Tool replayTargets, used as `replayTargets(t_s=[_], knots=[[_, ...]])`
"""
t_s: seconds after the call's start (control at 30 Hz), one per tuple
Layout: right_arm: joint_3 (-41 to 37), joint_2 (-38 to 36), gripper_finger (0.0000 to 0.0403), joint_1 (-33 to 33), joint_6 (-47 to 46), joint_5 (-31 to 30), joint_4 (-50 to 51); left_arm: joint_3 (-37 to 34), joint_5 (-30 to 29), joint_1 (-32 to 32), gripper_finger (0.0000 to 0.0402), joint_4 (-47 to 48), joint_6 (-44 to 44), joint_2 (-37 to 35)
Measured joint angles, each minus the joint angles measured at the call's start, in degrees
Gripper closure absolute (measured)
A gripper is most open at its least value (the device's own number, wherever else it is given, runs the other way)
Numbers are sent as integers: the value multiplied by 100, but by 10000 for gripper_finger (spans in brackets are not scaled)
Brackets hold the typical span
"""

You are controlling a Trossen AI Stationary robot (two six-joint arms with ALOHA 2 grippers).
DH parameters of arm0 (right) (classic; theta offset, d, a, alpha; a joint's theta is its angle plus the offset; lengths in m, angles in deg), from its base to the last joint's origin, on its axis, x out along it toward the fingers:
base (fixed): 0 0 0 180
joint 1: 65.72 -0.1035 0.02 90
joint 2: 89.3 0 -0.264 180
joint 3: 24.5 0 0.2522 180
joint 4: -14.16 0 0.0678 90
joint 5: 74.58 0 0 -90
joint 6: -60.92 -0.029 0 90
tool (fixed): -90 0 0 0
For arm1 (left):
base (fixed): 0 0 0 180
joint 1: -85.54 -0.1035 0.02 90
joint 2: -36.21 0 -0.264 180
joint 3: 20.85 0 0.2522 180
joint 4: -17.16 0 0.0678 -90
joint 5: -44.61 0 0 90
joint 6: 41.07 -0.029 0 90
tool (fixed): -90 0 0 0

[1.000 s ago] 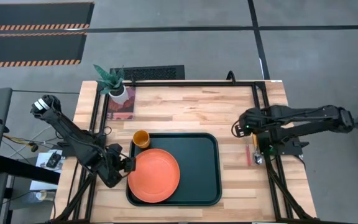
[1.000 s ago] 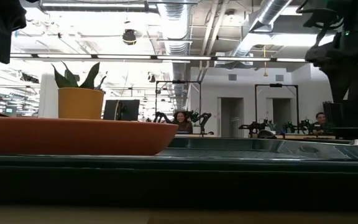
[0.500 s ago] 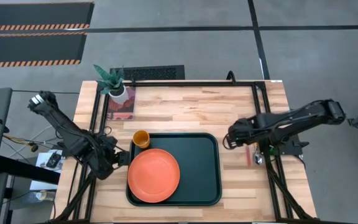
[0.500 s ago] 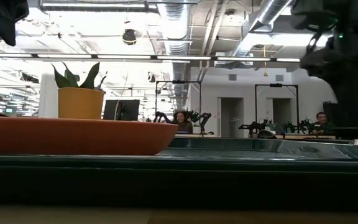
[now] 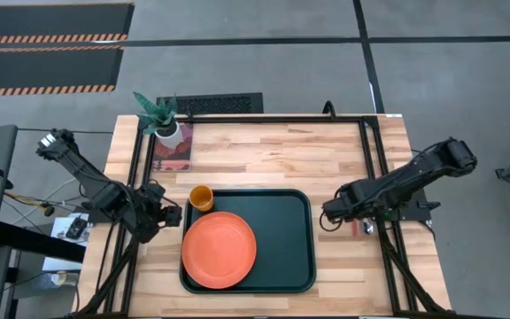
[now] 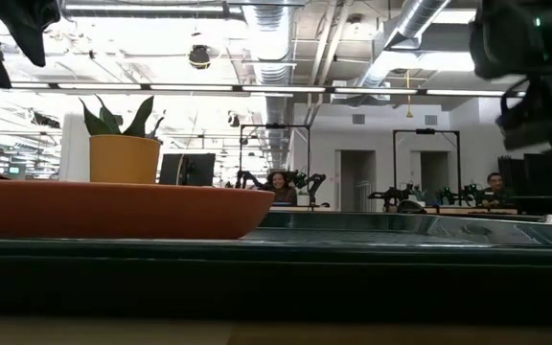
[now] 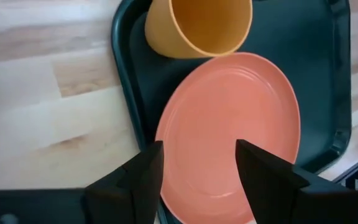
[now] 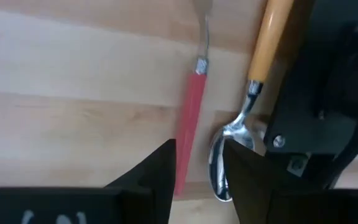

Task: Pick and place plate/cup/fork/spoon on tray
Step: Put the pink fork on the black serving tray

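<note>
The orange plate (image 5: 219, 251) lies flat in the left half of the dark tray (image 5: 282, 232). The orange-yellow cup (image 5: 201, 197) stands upright in the tray's far left corner. The red-handled fork (image 8: 190, 118) and the orange-handled spoon (image 8: 261, 56) lie side by side on the table near its right edge, right of the tray. My left gripper (image 7: 197, 177) is open and empty just left of the tray, above the table. My right gripper (image 8: 197, 174) is open and empty between the tray and the fork, with its fingers over the fork's handle end.
A white plant pot (image 5: 168, 131) stands at the table's far left corner beside a reddish flat item (image 5: 173, 152). A black frame rail (image 5: 374, 177) runs along the table's right side, close to the spoon. Bare wood lies beyond the tray (image 5: 273, 155).
My left gripper has drawn back from the plate's left rim, toward the table's far left, and has risen. My right gripper has gone toward the table's near edge, closer to the fork. The plate, cup and tray have stayed put.
</note>
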Motion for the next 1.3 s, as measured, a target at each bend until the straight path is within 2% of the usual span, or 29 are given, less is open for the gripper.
replayTargets(t_s=[0.27,0.6,0.7,0.9,1.03,1.3], knots=[[-85,440,205,-7,-63,120,-295,0,-26,-172,216,23,-286,5],[-69,1304,238,-4,262,159,-903,0,-22,-212,216,23,-388,6],[-62,1440,266,-6,349,222,-1110,0,24,-212,216,20,-380,6],[57,1410,382,-127,164,138,-1126,0,172,-212,216,1,-258,7],[42,1213,381,-133,165,103,-1096,0,168,-212,216,-101,-122,6],[340,360,389,-280,-24,-655,-692,2,-150,-366,216,-1059,-119,-235]])
